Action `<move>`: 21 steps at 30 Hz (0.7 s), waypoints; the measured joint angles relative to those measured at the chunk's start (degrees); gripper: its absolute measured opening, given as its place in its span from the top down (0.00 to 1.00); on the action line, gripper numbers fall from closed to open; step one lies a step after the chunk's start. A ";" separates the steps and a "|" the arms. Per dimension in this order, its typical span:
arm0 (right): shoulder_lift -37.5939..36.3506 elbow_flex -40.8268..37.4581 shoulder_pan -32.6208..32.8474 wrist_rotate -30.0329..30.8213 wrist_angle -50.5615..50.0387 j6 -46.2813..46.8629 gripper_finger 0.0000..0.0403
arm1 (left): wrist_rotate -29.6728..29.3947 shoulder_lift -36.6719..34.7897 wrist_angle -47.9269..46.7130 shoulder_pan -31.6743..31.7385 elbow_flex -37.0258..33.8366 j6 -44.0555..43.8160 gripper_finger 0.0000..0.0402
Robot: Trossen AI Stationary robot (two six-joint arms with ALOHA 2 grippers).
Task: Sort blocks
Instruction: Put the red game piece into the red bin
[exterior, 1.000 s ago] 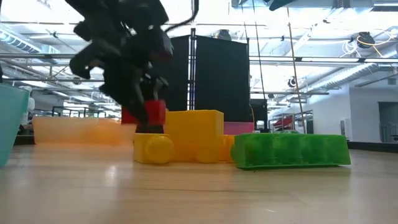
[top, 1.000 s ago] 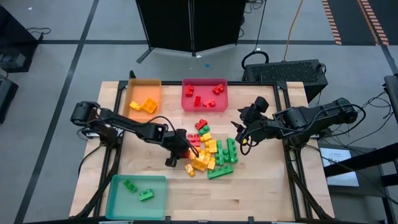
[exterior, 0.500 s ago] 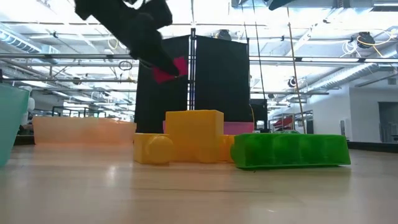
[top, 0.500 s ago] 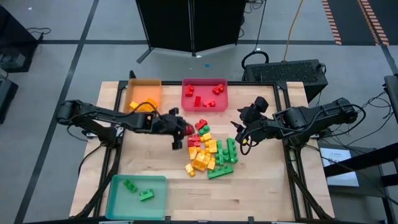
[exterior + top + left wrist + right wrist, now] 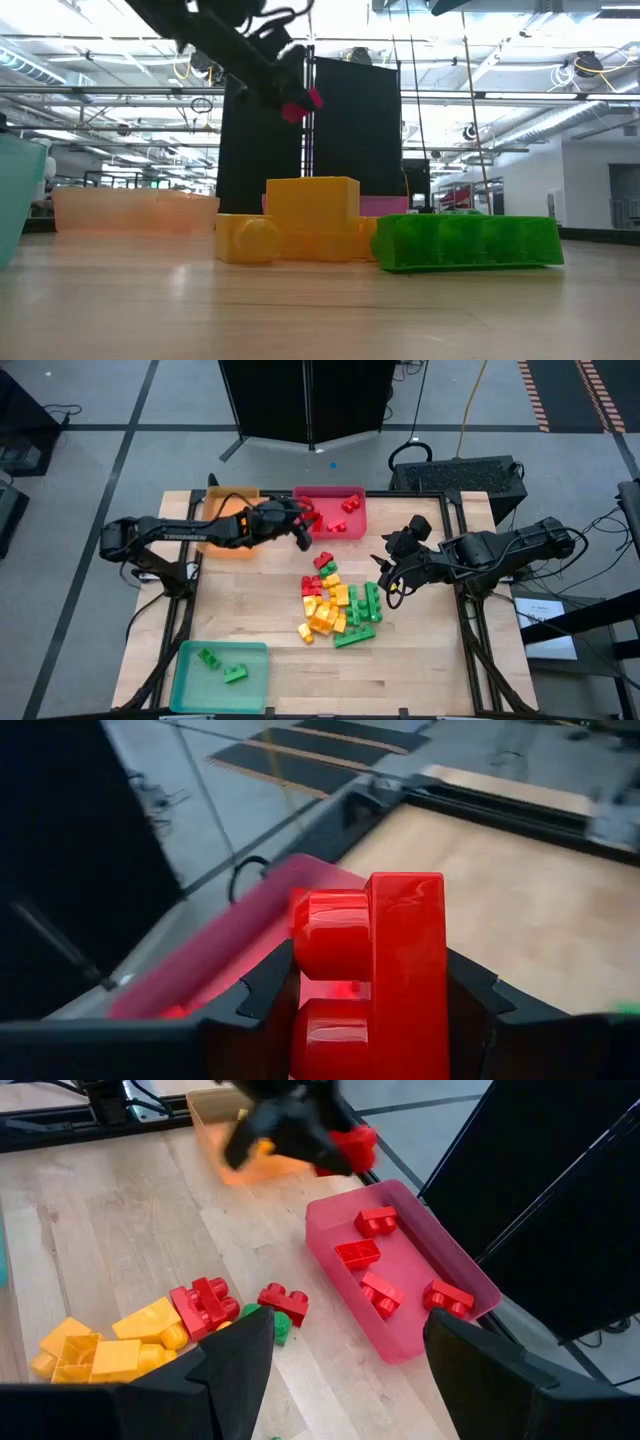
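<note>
One red block (image 5: 385,970) sits clamped in the left gripper (image 5: 303,531), with the red tray (image 5: 357,532) just ahead of it; the right gripper (image 5: 385,575) waits open, farther off.

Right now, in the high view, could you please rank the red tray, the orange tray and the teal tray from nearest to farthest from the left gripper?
1. Red tray: directly beside the left gripper.
2. Orange tray: farther along the table's far edge.
3. Teal tray: near-left corner, farthest.

red block (image 5: 385,970) lower end cut off by frame, teal tray (image 5: 18,195) cropped at edge
</note>
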 joint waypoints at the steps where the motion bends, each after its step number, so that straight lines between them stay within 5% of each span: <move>1: 0.00 0.00 0.00 0.00 -0.01 -0.14 0.38 | -0.07 1.35 0.30 0.71 1.26 0.02 0.60; 9: 0.00 0.00 0.00 -0.01 -0.13 -1.17 0.38 | -0.15 13.94 -0.95 4.50 13.38 -1.28 0.60; 21: 0.00 0.00 0.00 -0.01 -0.27 -1.97 0.38 | 5.13 29.39 -19.32 10.65 32.77 -8.80 0.60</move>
